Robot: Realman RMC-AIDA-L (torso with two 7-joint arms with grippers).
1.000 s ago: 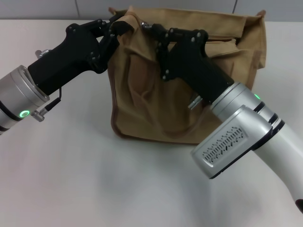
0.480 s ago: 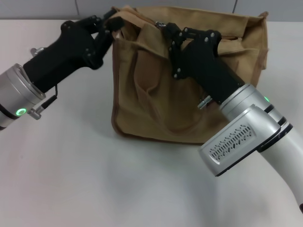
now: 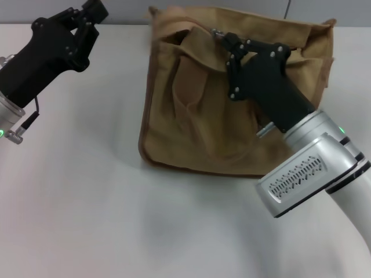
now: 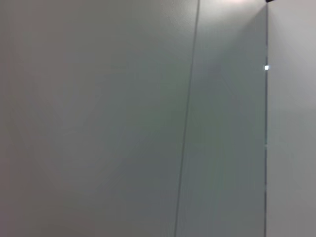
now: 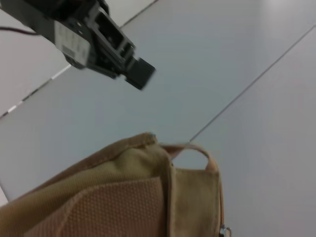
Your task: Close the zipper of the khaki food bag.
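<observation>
Your right gripper (image 3: 219,36) sits at the top edge of the khaki food bag (image 3: 232,98); your left gripper (image 3: 93,10) hangs well apart from it.

Nearest you, the right arm reaches over the bag's front to its upper rim, where a small silver bit of the zipper (image 3: 215,32) shows at the fingertips; whether they clamp it you cannot tell. The bag stands on the white table (image 3: 87,202), boxy, creased, brown-piped, a looped handle (image 3: 191,87) drooping down its front. Farther off on your left, the left gripper holds nothing, its fingers closed together.
</observation>
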